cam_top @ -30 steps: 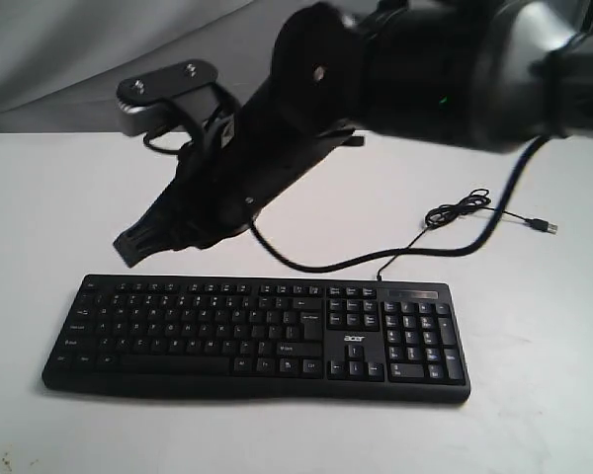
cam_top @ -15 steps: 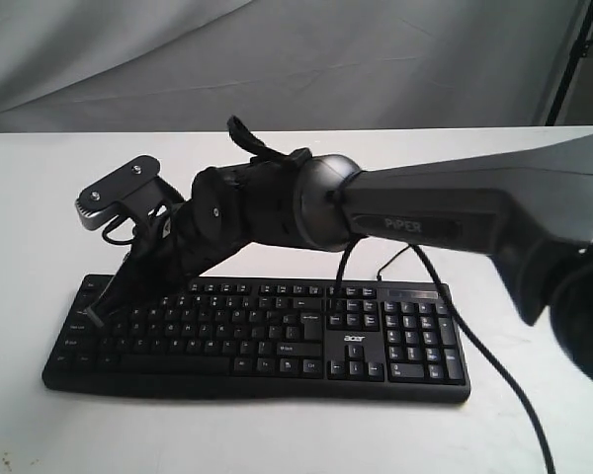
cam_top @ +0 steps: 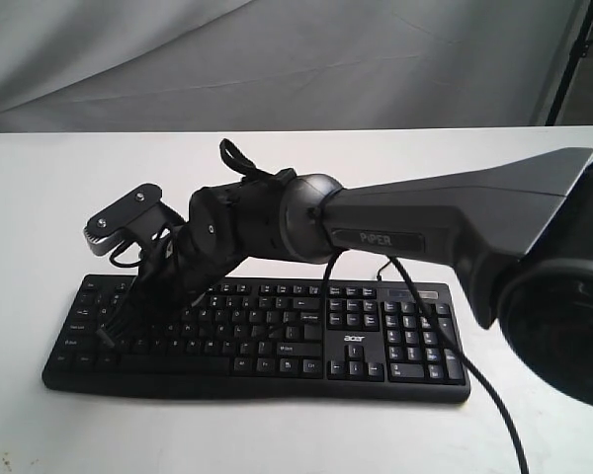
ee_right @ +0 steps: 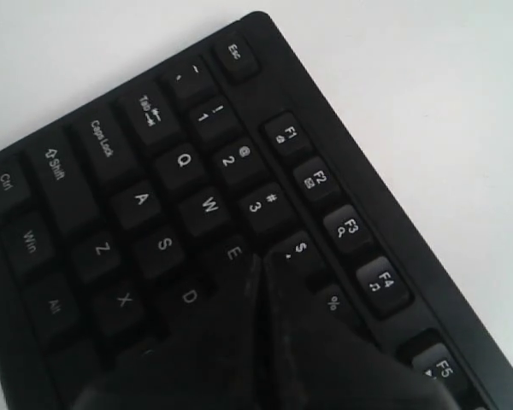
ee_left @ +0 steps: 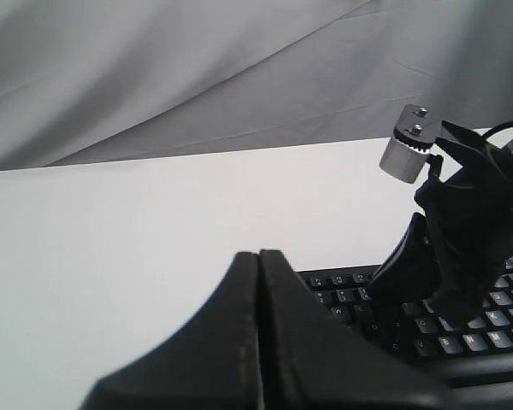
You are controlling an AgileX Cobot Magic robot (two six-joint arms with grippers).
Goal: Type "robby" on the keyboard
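The black keyboard (cam_top: 277, 336) with white legends lies flat on the white table (cam_top: 40, 197). My right arm reaches across it, and my right gripper (cam_top: 111, 334) hangs shut over the left-hand keys. In the right wrist view the right gripper's (ee_right: 261, 256) tip sits between the E and 4 keys of the keyboard (ee_right: 137, 137). Whether it touches a key I cannot tell. My left gripper (ee_left: 259, 254) is shut on nothing, held above the table beside the keyboard's (ee_left: 350, 295) end. It does not show in the exterior view.
The right arm's grey forearm (cam_top: 445, 217) spans the scene above the keyboard's right half. Its black cable (cam_top: 445, 336) drapes across the number pad. A grey cloth backdrop (cam_top: 277, 59) hangs behind the table.
My right arm has swung down and to the left. Its shut gripper has dropped from above the keyboard's far edge onto the left-hand letter keys.
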